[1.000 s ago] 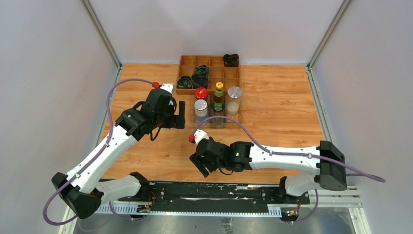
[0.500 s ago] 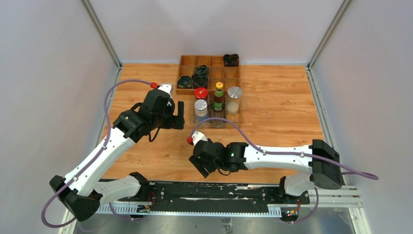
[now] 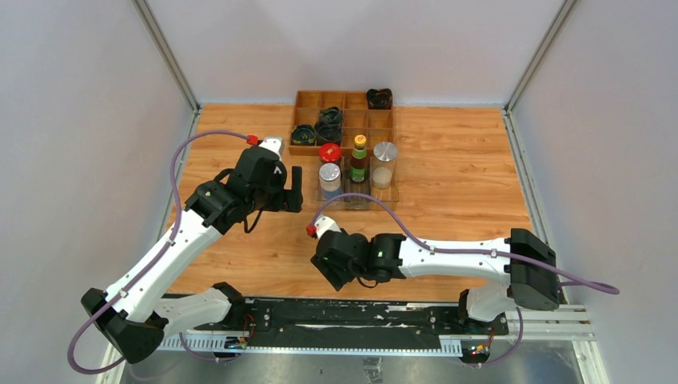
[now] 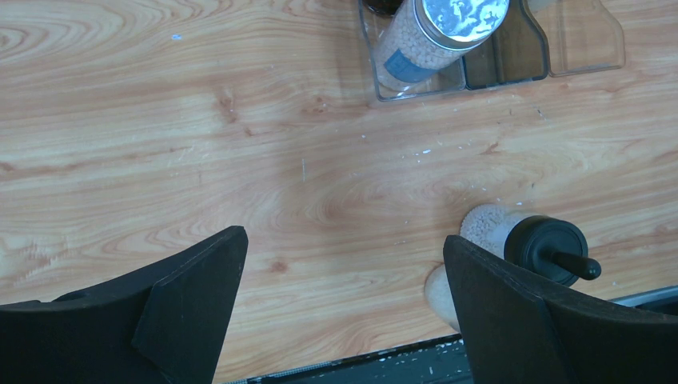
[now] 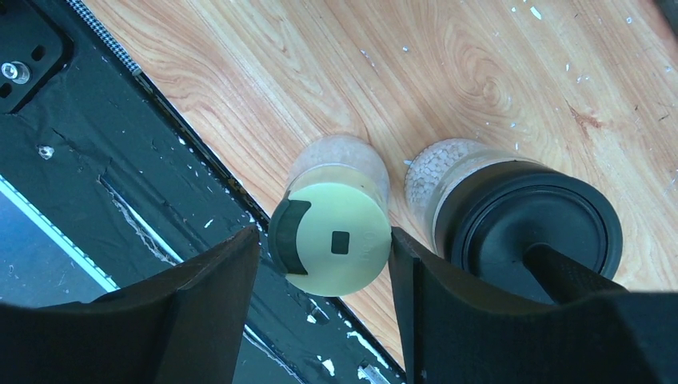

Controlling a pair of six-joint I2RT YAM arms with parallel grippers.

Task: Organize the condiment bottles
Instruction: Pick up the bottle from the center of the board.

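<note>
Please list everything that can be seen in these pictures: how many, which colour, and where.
red-capped jar: one, clear tray, rear left.
silver-capped jars: two, tray's left front and right.
yellow-green-capped bottle: one, brown, tray middle.
pale yellow-capped jar: one, near edge of table.
black-capped jar: one, beside it.
wooden organizer: one, brown, behind tray.
coiled bundles: several, black, in organizer.
left pincer: black, open, empty, above bare table.
right pincer: black, straddling pale yellow-capped jar; grip unclear.

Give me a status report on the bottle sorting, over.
Left gripper open, empty, over the table. Right gripper straddling pale-capped jar, grip unconfirmed. Black-capped grinder close beside it, crowding one finger.
</note>
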